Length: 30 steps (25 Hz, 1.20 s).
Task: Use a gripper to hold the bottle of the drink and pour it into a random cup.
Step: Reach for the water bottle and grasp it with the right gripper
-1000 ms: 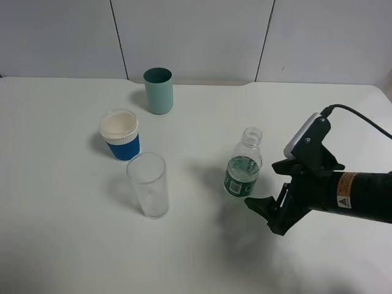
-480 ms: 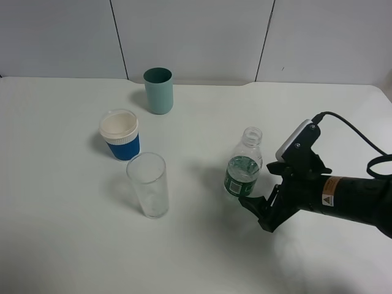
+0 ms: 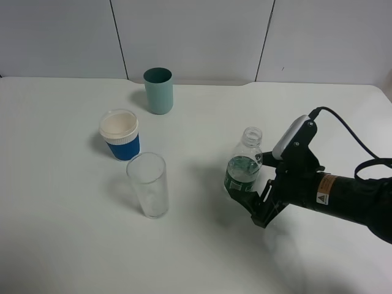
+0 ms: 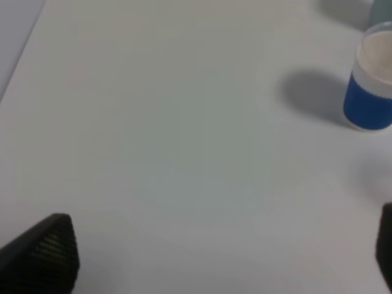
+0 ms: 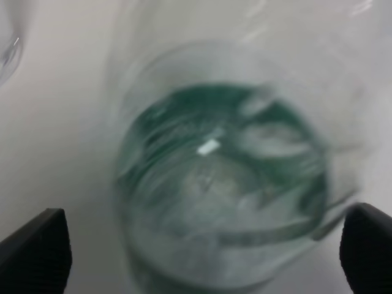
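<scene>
The right gripper (image 3: 250, 179), jaws apart, straddles the upright bottle (image 3: 244, 170) standing right of the tall clear glass (image 3: 147, 185); I'd close square on the green label (image 3: 236, 181), gently, so nothing spills

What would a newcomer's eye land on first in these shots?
The black right claw, reaching in from the right with jaws open either side of the upright, uncapped green-label bottle. Then the three cups to its left: a tall clear glass in front, a blue white-rimmed cup behind it, a teal cup at the back.
</scene>
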Tool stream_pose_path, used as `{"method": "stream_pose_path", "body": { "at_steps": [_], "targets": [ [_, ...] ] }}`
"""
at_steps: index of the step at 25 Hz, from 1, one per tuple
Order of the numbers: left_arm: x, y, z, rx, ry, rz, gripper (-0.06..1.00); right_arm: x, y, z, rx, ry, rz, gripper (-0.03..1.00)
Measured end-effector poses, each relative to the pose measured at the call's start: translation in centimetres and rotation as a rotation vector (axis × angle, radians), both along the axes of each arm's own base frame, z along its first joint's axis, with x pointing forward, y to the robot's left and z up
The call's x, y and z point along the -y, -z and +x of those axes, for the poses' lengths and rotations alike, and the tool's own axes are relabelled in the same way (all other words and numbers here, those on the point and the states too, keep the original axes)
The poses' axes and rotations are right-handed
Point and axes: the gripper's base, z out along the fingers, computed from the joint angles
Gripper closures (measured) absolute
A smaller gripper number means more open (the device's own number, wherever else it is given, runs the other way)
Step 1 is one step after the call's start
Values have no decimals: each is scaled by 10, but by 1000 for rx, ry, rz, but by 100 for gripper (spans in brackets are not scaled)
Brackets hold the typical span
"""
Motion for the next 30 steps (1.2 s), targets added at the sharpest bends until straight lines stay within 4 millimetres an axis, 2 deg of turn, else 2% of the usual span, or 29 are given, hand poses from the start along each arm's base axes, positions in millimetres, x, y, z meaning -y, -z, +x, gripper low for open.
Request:
{"method": "stream_pose_path", "body": {
  "at_steps": [19,26,30],
  "targets": [
    [0,0,0,0,0,0,-4,2,3,4,32,13,37,11],
    [0,0,0,0,0,0,-4,9,3,8,33,48,36,11],
    [0,0,0,0,0,0,-4,5,2,11,40,13,33,11]
  ]
}}
